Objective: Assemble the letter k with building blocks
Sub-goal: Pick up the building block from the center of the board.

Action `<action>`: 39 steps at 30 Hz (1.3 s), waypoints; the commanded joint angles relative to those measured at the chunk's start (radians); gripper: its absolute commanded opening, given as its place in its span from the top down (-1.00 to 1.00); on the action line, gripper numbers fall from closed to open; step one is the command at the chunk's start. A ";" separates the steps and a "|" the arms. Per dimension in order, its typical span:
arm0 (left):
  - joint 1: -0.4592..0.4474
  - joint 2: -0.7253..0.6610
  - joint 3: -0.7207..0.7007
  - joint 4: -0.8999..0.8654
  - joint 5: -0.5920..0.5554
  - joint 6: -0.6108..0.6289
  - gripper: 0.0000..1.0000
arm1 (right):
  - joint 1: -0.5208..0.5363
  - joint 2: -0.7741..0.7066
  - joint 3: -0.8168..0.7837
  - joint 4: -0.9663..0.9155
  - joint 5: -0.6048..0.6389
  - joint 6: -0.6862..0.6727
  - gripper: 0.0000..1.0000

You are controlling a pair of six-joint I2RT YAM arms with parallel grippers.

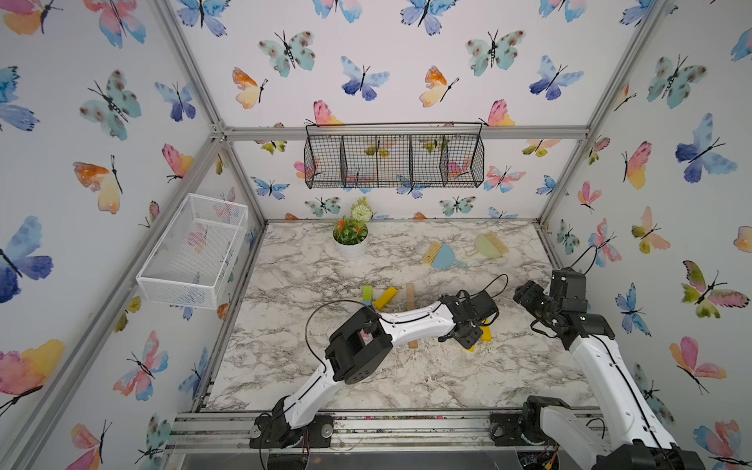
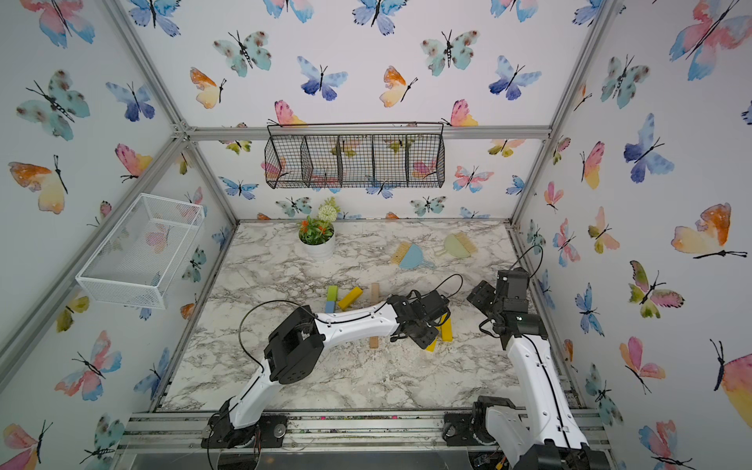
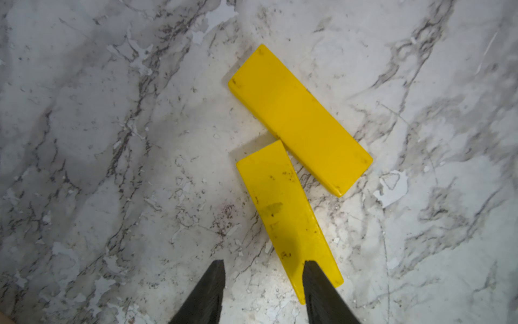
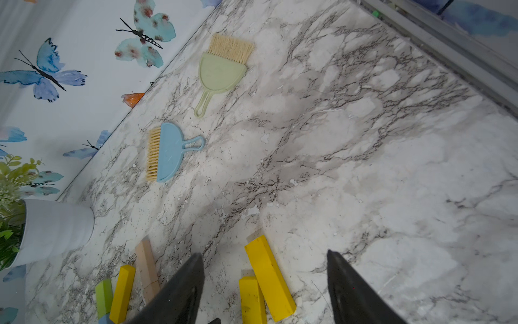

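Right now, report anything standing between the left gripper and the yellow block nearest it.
Nothing visible does. The left gripper hangs open right over the end of the nearest yellow block, partly covering it in the wrist view. The other yellow block lies at its far end, out of the way.

Front strip of tabletop (image 1: 407, 386) bare, left side too: free passage. My left arm (image 1: 415, 321) bars centre, crossing over tan block (image 1: 410, 297). Yellow block (image 3: 297, 117) and second yellow block (image 3: 286, 218) lie just beside each other; bare marble to their right. Rear: potted plant (image 1: 350, 244), blue brush (image 1: 443, 257), green brush (image 1: 488, 245), open gap between plant and brushes. Lime-green block (image 1: 367, 293) and third yellow block (image 1: 385, 298) clutter mid-left.
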 commanded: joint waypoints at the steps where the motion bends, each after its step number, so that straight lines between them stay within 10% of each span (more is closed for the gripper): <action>1: -0.018 0.031 0.025 -0.006 -0.004 0.021 0.01 | -0.006 0.010 0.014 -0.030 0.012 0.004 -0.43; 28: -0.020 0.132 0.145 -0.048 -0.063 -0.196 -0.55 | -0.007 -0.070 0.009 -0.038 0.045 0.059 -0.42; 39: -0.010 0.147 0.158 -0.113 -0.077 -0.207 0.30 | -0.006 -0.067 0.006 -0.043 0.045 0.059 -0.42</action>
